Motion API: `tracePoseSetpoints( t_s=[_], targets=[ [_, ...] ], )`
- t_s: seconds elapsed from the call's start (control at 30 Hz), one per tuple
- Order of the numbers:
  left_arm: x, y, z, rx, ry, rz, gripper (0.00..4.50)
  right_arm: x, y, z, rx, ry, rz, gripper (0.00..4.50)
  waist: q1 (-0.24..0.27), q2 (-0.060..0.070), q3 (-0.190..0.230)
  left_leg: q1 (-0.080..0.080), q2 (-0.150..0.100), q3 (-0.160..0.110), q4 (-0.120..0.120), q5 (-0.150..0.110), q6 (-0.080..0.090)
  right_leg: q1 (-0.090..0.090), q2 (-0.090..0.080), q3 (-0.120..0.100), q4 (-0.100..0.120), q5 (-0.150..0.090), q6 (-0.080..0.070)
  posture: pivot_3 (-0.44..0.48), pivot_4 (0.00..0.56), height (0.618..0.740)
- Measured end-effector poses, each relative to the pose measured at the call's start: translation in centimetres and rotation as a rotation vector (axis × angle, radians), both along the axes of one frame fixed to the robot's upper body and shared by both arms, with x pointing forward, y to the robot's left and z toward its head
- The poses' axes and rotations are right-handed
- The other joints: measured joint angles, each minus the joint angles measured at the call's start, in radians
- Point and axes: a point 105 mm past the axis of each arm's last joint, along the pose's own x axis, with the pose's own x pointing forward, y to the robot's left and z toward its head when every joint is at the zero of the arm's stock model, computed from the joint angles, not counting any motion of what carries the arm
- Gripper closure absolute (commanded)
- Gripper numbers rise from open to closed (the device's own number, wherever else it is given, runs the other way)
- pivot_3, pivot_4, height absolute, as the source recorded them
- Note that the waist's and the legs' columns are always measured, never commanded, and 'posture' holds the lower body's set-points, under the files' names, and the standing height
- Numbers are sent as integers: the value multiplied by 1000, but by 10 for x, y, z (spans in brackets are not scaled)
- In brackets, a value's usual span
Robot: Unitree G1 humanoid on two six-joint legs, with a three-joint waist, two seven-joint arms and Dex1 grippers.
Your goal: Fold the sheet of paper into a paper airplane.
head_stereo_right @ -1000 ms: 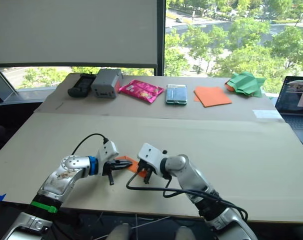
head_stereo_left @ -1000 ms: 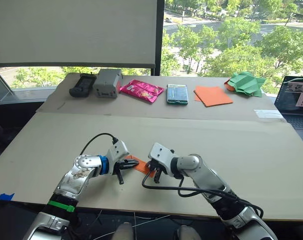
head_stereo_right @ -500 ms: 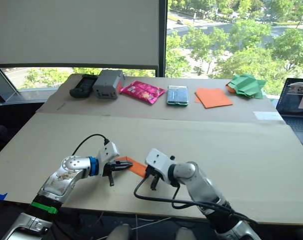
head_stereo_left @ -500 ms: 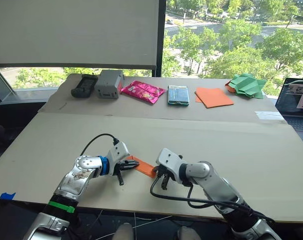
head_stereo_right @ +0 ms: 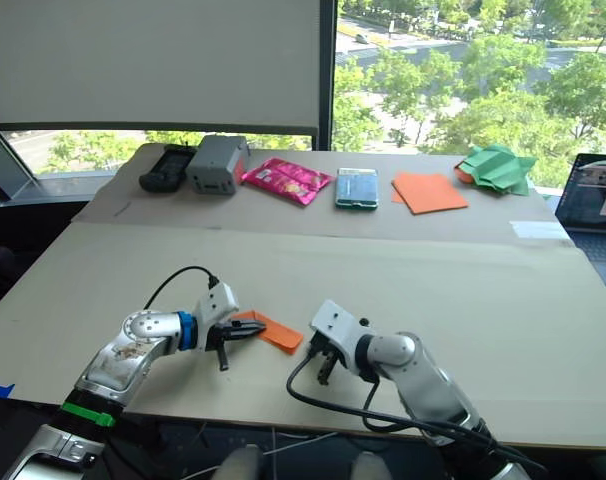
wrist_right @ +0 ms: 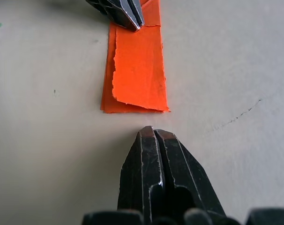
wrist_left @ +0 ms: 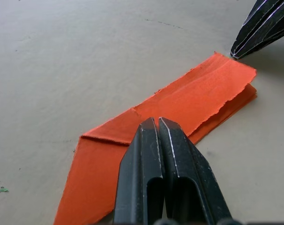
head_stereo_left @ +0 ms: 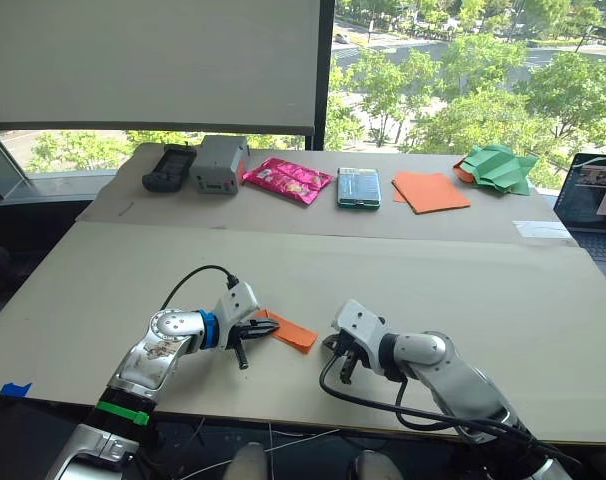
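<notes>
The thin bright orange sheet of paper (head_stereo_left: 288, 331), folded into a narrow layered strip with a pointed end, lies flat on the pale cardboard-covered desk (head_stereo_left: 383, 270) near its front edge, between the two arms. The left hand (wrist_left: 157, 123) has its two black fingers pressed together, their tips resting on top of the strip near its angled fold; whether any layer is caught between them is not clear. The right hand (wrist_right: 153, 132) is also pressed together and empty, sitting just beside the strip's ragged square end without touching it.

The risk, as I judge it, lies in that loose end: its layers (wrist_right: 137, 75) are uneven and slightly fanned, so a push from the right hand could slide them apart or skew the crease. With the left hand pressing at a single spot, the strip could also pivot under it. The smooth orange square (head_stereo_left: 430, 191) and green crumpled paper (head_stereo_left: 498, 166) sit close together at the desk's far side.
</notes>
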Motion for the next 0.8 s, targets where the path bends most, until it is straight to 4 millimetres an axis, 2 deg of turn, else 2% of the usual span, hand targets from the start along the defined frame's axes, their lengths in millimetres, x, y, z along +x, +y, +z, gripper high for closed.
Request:
tracePoseSetpoints(
  t_s=[0.13, 0.2, 0.3, 0.43, 0.67, 0.8],
  targets=[
    [0, 0, 0, 0, -1, -1, 4355, 9, 12, 24, 81, -63, 3, 4481, -4, 1, 2, 1, 0, 0, 0, 0, 0, -1, 0, 0, 1, 0, 0, 0, 150, 702],
    [0, -1, 0, 0, -1, -5, 4355, 7, 21, 29, 113, -69, 25, 4481, -4, 1, 2, 1, 0, 0, 0, 0, 0, 0, 0, 0, 1, 0, 0, 0, 150, 702],
    [0, -2, 1, 0, -2, -9, 4355, 1, 36, 23, 116, -50, 62, 4481, -5, 1, 2, 0, 0, 0, 0, 0, 0, 0, 0, 0, 1, 0, 0, 0, 150, 702],
    [0, -1, 1, 0, -2, -5, 4355, -1, 43, -5, 49, 13, 68, 4481, -6, 1, 2, 0, 0, 0, 0, 0, 0, -1, 0, 0, 1, 0, 0, 0, 150, 702],
    [2, -1, 2, 2, 14, -11, 4355, 0, 43, -10, 30, -6, 67, 4481, -7, 1, 2, 1, 0, 0, 0, 0, 0, 0, 0, 0, 1, 0, 0, 0, 150, 702],
    [12, -7, 9, -18, 29, -21, 4355, -1, 42, -11, 32, -4, 68, 4481, -5, 0, 2, 1, 0, 0, 0, 0, 0, 0, 0, 0, 1, 0, 0, 0, 150, 702]
  ],
)
